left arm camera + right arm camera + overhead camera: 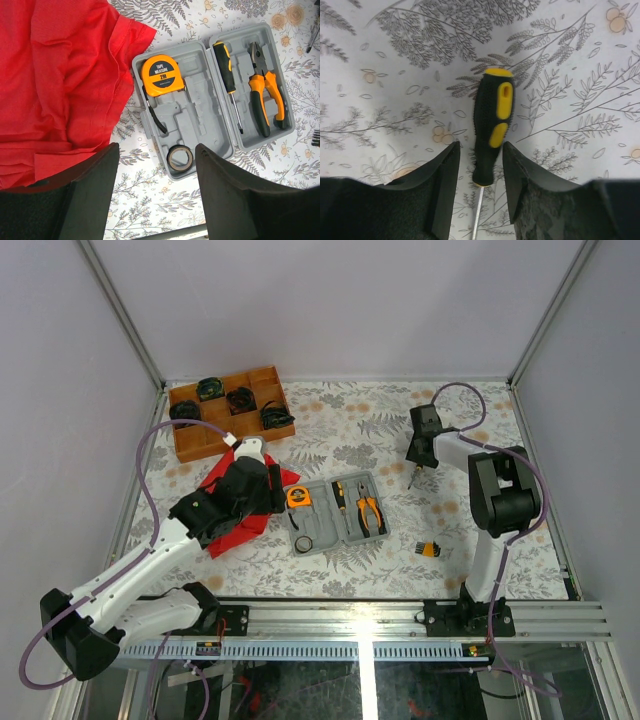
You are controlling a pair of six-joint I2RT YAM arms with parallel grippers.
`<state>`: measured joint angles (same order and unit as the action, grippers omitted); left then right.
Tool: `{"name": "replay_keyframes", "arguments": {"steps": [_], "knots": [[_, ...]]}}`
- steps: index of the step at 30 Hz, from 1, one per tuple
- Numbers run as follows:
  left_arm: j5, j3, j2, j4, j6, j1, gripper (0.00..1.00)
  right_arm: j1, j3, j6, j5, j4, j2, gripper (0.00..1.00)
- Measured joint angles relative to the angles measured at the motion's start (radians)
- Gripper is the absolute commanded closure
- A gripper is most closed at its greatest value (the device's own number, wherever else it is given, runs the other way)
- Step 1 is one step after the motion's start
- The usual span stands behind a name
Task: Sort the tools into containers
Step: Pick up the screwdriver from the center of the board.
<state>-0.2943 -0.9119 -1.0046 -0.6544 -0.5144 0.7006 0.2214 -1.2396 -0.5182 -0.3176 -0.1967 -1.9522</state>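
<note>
R gripper (pixel 481 146) straddles screwdriver (pixel 490 115) lying on table (pixel 395 75); fingers flank handle w/ slim gaps, not clenched. L gripper (pixel 157 147) is spread wide, empty, above open case (pixel 200 100) beside red cloth (pixel 60 75). Case holds tape measure (pixel 161 75), 2nd screwdriver (pixel 227 65), pliers (pixel 265 95). Stubby piece (pixel 430 549) lies on table, right of case.

Tape measure (pixel 162 75), screwdriver (pixel 226 65), pliers (pixel 265 95) lie in case (pixel 200 125)
</note>
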Motion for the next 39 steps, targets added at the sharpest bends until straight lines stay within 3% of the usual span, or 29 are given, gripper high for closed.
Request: {"name": "replay_keyframes", "arguments": {"steps": [12,19,27,34,39], "knots": [[-0.002,0.000,0.000,0.000,0.000,0.000,0.39,-0.006,0.001,0.016,0.029,0.011,-0.011,0.81],[-0.001,0.000,0.004,0.000,0.000,0.000,0.40,-0.007,0.067,0.052,0.068,0.000,0.067,0.99],[0.000,0.008,0.064,0.002,0.000,0.000,0.40,-0.007,0.179,0.122,0.159,0.022,0.365,0.98],[0.006,0.011,0.068,0.002,0.004,0.000,0.40,0.019,0.366,0.098,0.376,0.229,0.666,1.00],[0.011,0.014,0.093,0.003,0.005,-0.001,0.40,0.127,0.473,0.059,0.440,0.387,0.800,1.00]]}}
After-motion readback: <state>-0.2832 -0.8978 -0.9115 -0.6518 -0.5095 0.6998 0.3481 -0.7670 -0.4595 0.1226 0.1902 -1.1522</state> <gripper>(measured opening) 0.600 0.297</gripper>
